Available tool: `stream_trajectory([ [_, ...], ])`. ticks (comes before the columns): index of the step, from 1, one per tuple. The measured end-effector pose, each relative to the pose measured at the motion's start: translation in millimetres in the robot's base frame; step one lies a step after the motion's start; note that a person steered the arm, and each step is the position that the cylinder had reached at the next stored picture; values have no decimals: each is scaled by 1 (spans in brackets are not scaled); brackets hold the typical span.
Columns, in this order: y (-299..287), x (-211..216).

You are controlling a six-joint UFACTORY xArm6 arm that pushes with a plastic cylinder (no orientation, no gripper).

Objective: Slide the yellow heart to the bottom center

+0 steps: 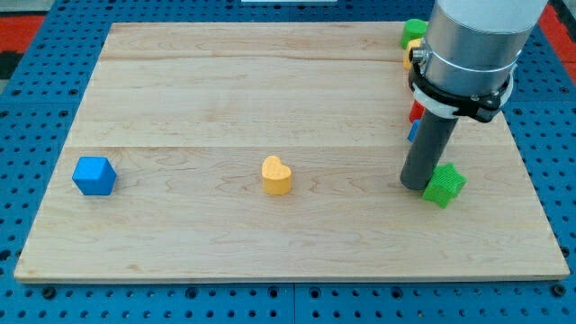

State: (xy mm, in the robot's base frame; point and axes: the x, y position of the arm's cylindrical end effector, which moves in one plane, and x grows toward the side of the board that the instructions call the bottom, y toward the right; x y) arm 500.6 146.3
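Note:
The yellow heart lies on the wooden board, a little left of the board's middle and toward the view's bottom. My tip rests on the board far to the heart's right, touching or just beside a green star-shaped block. The rod and arm body hide what lies behind them.
A blue cube sits near the board's left edge. At the view's top right, partly hidden by the arm, are a green block, a yellow block, a red block and a blue block.

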Motion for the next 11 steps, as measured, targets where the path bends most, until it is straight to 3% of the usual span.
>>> stream_trajectory([
  [2, -2, 9],
  [3, -36, 3],
  [6, -208, -56],
  [7, -213, -38],
  [8, -172, -21],
  [9, -167, 18],
  [11, -144, 39],
])
